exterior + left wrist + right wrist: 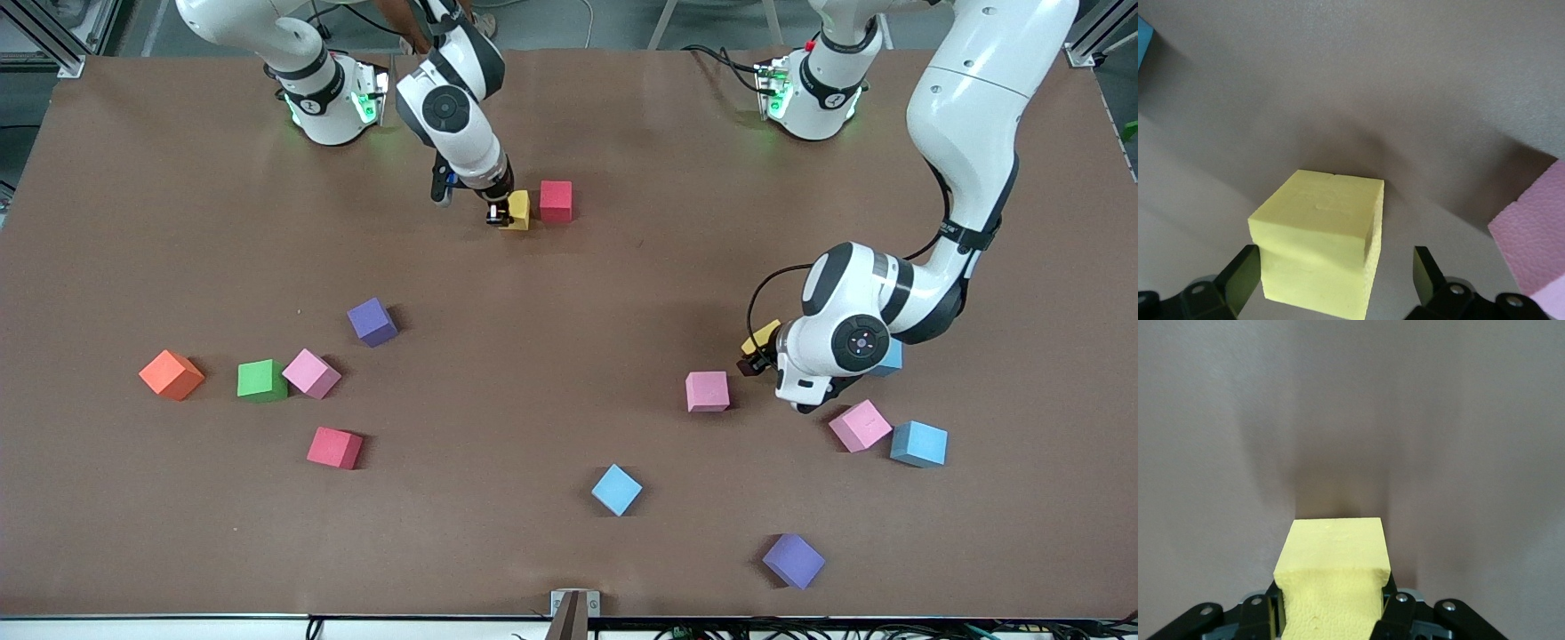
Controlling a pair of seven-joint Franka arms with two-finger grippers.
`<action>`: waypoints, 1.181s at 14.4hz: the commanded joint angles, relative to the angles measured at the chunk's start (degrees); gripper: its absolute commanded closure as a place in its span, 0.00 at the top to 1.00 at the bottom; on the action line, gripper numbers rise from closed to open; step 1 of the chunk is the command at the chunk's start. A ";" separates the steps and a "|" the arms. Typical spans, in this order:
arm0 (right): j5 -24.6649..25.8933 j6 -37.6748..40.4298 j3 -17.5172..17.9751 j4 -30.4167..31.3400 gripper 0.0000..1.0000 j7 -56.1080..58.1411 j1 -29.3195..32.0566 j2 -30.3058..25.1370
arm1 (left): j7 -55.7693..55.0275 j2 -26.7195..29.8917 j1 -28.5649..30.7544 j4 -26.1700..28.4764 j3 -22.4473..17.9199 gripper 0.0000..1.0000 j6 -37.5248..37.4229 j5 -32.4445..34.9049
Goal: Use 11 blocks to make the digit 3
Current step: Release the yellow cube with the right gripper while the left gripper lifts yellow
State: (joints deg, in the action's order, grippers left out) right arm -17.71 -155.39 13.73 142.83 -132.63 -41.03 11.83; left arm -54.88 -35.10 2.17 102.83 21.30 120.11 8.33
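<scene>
My right gripper (pixel 498 214) is shut on a yellow block (pixel 516 211), which it holds low at the table, right beside a red block (pixel 556 201). The right wrist view shows this yellow block (pixel 1333 587) squeezed between the fingers of that gripper (pixel 1331 617). My left gripper (pixel 754 360) is open around a second yellow block (pixel 762 335) that sits on the table. In the left wrist view this block (pixel 1318 247) lies between the spread fingers of that gripper (pixel 1336 277), with a gap on one side.
Loose on the table are a purple block (pixel 372 321), an orange cube (pixel 171 374), a green block (pixel 261 380), pink blocks (pixel 311 372) (pixel 707 391) (pixel 860 425), a red block (pixel 334 447), light blue blocks (pixel 616 489) (pixel 918 444) and another purple block (pixel 793 560).
</scene>
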 commanded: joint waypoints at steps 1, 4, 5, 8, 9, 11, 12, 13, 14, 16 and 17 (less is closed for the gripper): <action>-1.18 -0.17 0.41 0.52 0.00 -1.84 -1.15 -1.20 | -0.93 0.64 -0.23 1.76 -0.21 1.00 0.48 1.25; -1.18 -0.26 0.51 0.52 0.00 -2.64 -1.33 -1.20 | -1.02 1.52 -0.23 1.06 -0.30 1.00 0.21 1.33; -1.18 -0.35 0.51 0.52 0.00 -2.64 -1.33 -1.11 | -0.93 2.48 -0.15 1.14 -0.21 1.00 0.13 1.33; -1.18 -0.44 0.51 0.44 0.00 -2.64 -1.33 -0.94 | 1.34 5.64 0.38 1.58 -0.03 1.00 0.04 1.51; -1.27 -0.70 0.51 0.43 0.00 -2.64 -1.33 -0.85 | 4.05 7.05 0.91 2.10 0.14 1.00 0.12 1.51; -1.27 -0.88 0.51 0.26 0.00 -2.64 -1.33 -0.67 | 7.58 9.68 2.66 5.34 0.41 1.00 2.66 0.90; -1.45 -0.96 0.51 0.17 0.01 -2.64 -1.33 -0.59 | 8.81 10.57 3.54 7.19 0.49 1.00 4.59 0.81; -1.53 -0.96 0.51 0.08 0.01 -2.64 -1.42 -0.50 | 9.08 10.92 3.90 8.68 0.50 1.00 6.52 0.81; -1.54 -0.96 0.51 0.08 0.01 -2.64 -1.42 -0.41 | 9.09 10.84 4.25 10.18 0.58 1.00 9.15 0.81; -1.62 -0.96 0.51 -0.18 0.01 -2.64 -1.50 -0.32 | 8.48 10.84 4.25 12.90 0.50 1.00 13.99 -1.11; -1.62 -1.05 0.51 -0.27 0.01 -2.64 -1.50 -0.23 | 8.04 10.84 4.08 13.18 0.50 1.00 15.75 -3.04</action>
State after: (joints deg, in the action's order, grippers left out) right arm -17.90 -155.75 13.95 142.61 -134.41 -42.03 11.83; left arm -46.53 -25.92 6.08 112.67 21.34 131.70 7.99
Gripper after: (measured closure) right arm 0.802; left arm 0.000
